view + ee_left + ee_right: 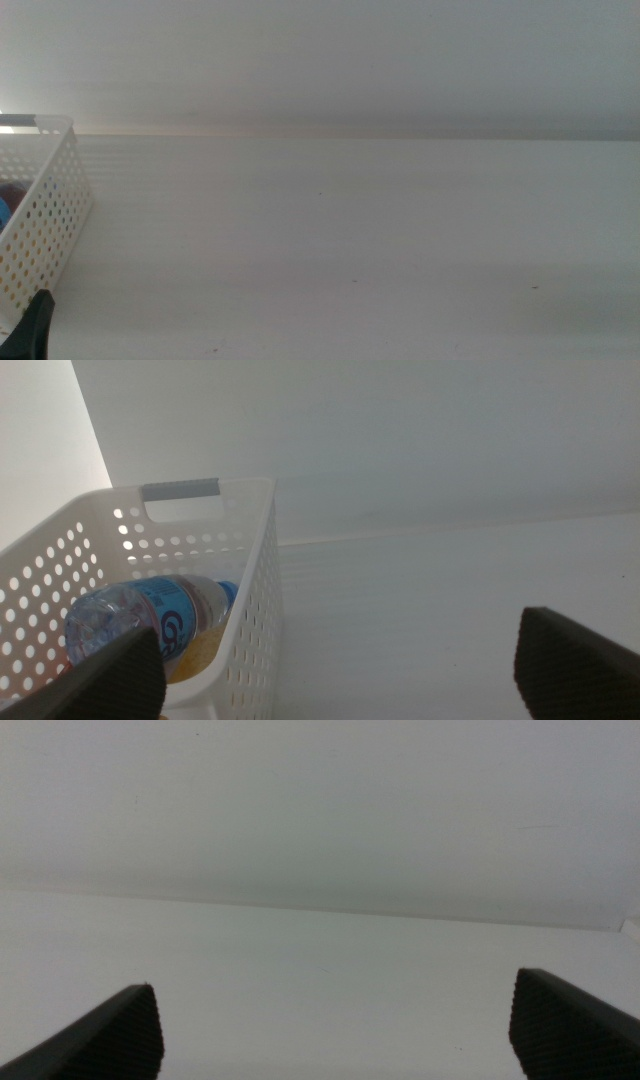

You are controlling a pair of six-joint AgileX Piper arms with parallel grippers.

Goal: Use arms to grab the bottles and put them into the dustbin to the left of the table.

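The white perforated dustbin [40, 215] stands at the table's left edge. In the left wrist view the dustbin [250, 590] holds a clear water bottle [140, 610] with a blue label, lying on its side over something orange [200, 650]. In the middle view, a dark reddish shape [12, 192] and a bit of blue show inside the bin. My left gripper [340, 660] is open and empty, beside the bin's near right corner. One of its black fingertips [36, 322] shows at the bottom left. My right gripper [335, 1020] is open and empty over bare table.
The white table [350, 240] runs back to a plain wall. The dustbin's grey handle [180, 490] sits on its far rim. No loose bottle shows on the tabletop in any view.
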